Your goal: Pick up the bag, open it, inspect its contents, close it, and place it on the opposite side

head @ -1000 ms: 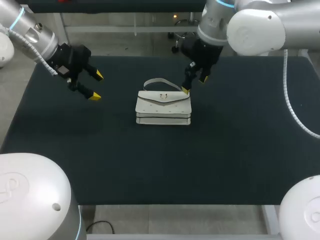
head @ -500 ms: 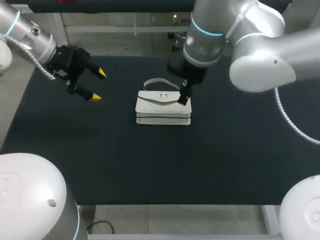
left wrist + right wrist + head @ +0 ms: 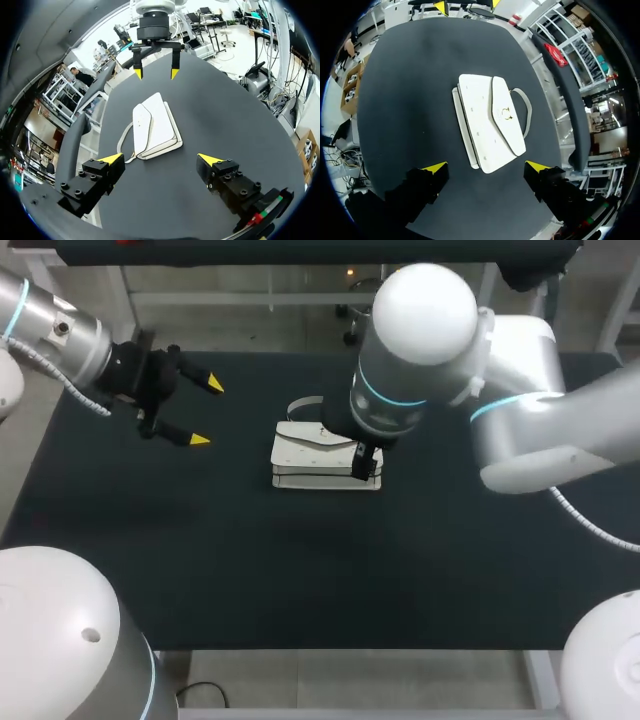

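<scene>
The bag [image 3: 487, 120], laid flat mid-tabletop [image 3: 200, 540], is judged light and semi-stiff, and is best taken by its strap [image 3: 529, 114]. The left gripper [image 3: 160, 159] and right gripper [image 3: 486, 166] are spread wide and empty.

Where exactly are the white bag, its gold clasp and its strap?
white bag [image 3: 481, 125], right wrist view, on the middle of its front panel.
gold clasp [image 3: 506, 114], right wrist view, on the ring itself.
strap [image 3: 528, 112], right wrist view, on the bend of the loop.

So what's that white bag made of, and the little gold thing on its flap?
The bag looks like smooth leather or faux leather: matte white, stiff flat panels. The clasp looks like metal: small, shiny, gold-coloured. Hard to be sure.
</scene>
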`<state>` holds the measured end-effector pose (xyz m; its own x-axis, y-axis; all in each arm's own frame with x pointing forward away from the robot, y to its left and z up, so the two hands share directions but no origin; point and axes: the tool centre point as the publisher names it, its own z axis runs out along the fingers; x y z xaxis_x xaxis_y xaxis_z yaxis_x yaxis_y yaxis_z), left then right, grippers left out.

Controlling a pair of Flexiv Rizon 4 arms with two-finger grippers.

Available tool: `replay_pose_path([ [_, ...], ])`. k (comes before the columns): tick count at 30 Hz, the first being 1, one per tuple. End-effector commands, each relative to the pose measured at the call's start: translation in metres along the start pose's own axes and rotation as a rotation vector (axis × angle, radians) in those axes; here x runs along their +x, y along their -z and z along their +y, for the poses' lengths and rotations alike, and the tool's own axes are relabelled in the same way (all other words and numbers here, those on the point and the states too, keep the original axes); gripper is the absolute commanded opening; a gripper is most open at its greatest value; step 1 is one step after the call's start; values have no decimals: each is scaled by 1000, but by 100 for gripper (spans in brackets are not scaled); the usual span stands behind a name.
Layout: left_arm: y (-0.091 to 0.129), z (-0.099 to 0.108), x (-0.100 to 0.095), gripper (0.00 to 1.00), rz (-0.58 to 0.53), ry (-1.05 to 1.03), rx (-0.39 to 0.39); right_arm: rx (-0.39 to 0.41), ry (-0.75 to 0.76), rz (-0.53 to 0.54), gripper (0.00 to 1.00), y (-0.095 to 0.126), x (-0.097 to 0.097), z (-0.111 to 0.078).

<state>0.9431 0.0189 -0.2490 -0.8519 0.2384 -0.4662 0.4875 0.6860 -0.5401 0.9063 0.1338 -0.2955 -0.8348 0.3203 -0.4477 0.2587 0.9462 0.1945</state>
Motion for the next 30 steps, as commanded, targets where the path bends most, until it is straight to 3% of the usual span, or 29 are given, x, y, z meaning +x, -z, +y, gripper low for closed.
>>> replay_pose_path([
  [1,-2,1,2,100,-14,-2,5,-9,-1,-225,100,-2,4,-3],
  [8,-2,1,2,100,-14,-2,5,-9,-1,-225,100,-2,4,-3],
  [18,-14,8,-8,100,-27,-95,89,-38,50,-296,100,-14,7,-10],
  [27,-26,-1,-15,100,-15,-147,104,-10,119,-384,100,-28,9,-11],
  [30,-31,-8,-18,100,5,-170,119,-51,156,-422,100,-35,12,-9],
])
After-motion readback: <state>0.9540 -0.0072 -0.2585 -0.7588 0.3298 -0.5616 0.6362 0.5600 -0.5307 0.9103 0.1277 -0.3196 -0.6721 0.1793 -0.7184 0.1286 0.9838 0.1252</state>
